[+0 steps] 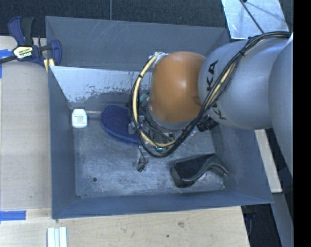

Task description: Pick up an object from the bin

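Gripper (141, 163) low over a bare patch of the bin (98, 176), its opening impossible to judge, nothing seen in its grasp. A dark blue oval piece (115, 121) lies just beside it and a black curved piece (195, 170) near on the opposite side; centring over either before closing looks wise.

white box (79, 118): 1 | blue pad (115, 123): 1 | black curved piece (195, 170): 1

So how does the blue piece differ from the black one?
The blue piece is rounded; the black piece is angular, with a tail. The blue piece lies mid-bin, partly hidden under the arm; the black piece lies lower right, in full view. Both rest on the bin floor.
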{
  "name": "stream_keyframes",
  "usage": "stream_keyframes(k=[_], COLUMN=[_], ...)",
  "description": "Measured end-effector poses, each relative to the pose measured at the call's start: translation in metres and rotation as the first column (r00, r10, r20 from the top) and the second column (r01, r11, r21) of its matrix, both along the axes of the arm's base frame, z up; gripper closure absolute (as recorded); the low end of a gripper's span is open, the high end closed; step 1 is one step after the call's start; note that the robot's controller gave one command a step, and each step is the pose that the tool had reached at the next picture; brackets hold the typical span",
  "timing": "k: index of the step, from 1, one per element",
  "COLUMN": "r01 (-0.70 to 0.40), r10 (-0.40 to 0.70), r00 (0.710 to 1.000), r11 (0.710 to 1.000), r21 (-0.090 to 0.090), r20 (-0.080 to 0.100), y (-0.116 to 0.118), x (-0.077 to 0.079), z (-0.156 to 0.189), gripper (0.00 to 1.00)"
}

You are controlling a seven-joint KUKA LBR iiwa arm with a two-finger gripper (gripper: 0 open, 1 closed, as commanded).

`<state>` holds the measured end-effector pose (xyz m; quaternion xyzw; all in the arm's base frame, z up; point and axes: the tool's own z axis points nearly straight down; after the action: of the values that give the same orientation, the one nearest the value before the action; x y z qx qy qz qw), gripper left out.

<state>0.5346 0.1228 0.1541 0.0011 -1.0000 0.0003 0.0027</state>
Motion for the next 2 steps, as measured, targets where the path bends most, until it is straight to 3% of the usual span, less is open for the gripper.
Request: stream_keyframes(k=[1, 2], r01=[0.164, 0.164], r10=[-0.164, -0.164], r00=[0.986, 0.986], r11=[0.987, 0.986], r21=[0.005, 0.008], r20=[0.011, 0.020], y=[-0.0174, -0.0169], x=[0.0671, 0.0691], z=[-0.0845, -0.0787], gripper=[0.00, 1.00])
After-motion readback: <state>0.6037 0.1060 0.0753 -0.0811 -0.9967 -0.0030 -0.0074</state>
